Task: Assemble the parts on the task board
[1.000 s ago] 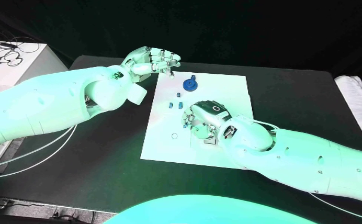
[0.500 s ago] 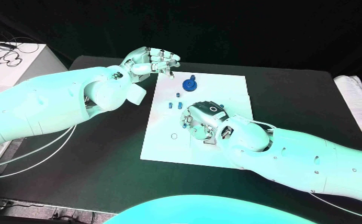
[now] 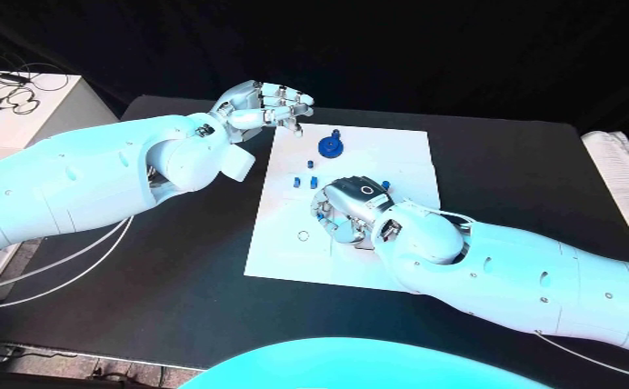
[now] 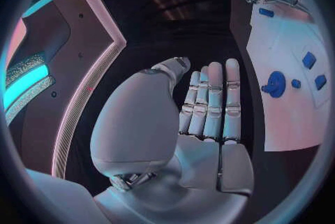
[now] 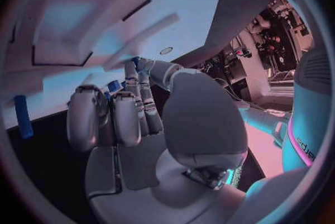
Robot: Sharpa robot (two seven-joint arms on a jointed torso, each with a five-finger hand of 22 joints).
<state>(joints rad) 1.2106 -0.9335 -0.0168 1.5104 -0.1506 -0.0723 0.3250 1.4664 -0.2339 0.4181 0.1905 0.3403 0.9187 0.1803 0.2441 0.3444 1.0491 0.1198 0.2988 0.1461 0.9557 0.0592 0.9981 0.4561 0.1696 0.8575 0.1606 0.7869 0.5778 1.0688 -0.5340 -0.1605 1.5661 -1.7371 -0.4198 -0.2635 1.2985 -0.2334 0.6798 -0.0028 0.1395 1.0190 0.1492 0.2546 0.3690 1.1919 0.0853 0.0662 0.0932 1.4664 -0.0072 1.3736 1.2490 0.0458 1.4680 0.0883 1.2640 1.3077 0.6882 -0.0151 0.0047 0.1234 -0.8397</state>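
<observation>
Your right hand [image 3: 352, 210], fingers curled on a blue part [image 5: 134, 62], hides the task board [image 3: 394, 157] beneath; misalignment risks jamming. Left hand [image 3: 266, 105] holds nothing.

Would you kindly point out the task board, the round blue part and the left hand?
task board [image 3: 400, 148]: head view, bare far right corner area.
round blue part [image 3: 329, 145]: head view, middle of its disc.
left hand [image 3: 266, 104]: head view, middle of the hand.

From the robot's head we look down on the black table [image 3: 157, 271], with the task board [image 3: 394, 157] at centre. Each wrist camera sits close behind its own hand. The left wrist view shares the board [image 4: 286, 106] and its round blue part [image 4: 276, 83], at 12 o'clock on the board from the head.
</observation>
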